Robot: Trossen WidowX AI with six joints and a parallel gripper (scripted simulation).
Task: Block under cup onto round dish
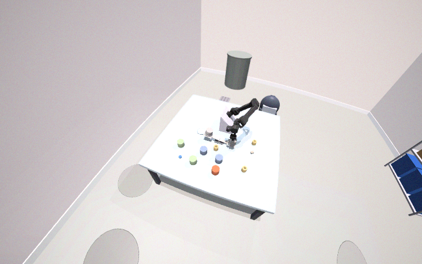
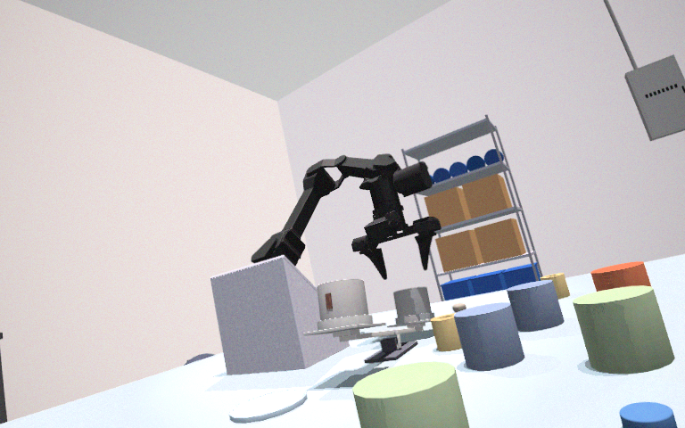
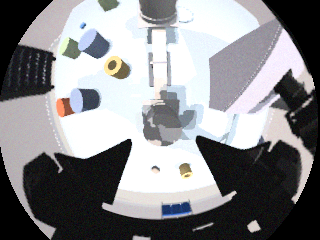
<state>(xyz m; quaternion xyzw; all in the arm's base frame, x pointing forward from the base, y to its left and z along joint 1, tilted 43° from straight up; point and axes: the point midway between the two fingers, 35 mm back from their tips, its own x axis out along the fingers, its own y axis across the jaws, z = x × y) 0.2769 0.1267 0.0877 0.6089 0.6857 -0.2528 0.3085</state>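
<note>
The balance (image 2: pixel 391 352) (image 3: pixel 159 47) stands on the table with one grey-white cup on each end. The cup nearer the dish (image 1: pixel 209 132) (image 2: pixel 348 301) (image 3: pixel 158 10) shows a red-brown mark in the exterior view. The other cup (image 1: pixel 232 143) (image 2: pixel 412 305) (image 3: pixel 161 126) stands in shade at the far end. My gripper (image 2: pixel 405 273) (image 3: pixel 164 140) is open and empty, pointing down above this far cup, with its fingertips higher than the cup's top. The round white dish (image 2: pixel 268 406) (image 1: pixel 200 131) lies on the table and holds nothing. No block shows. I cannot tell which end of the beam is lower.
A pale box-shaped pedestal (image 2: pixel 257 323) (image 3: pixel 245 70) stands beside the balance. Blue-grey cylinders (image 2: pixel 489 337) (image 1: pixel 218 158), green cylinders (image 2: pixel 623 330) (image 1: pixel 180 143), a red cylinder (image 1: pixel 215 170) and yellow rings (image 1: pixel 216 147) (image 3: pixel 117 67) stand on the other side. A small blue disc (image 2: pixel 647 415) lies farther off.
</note>
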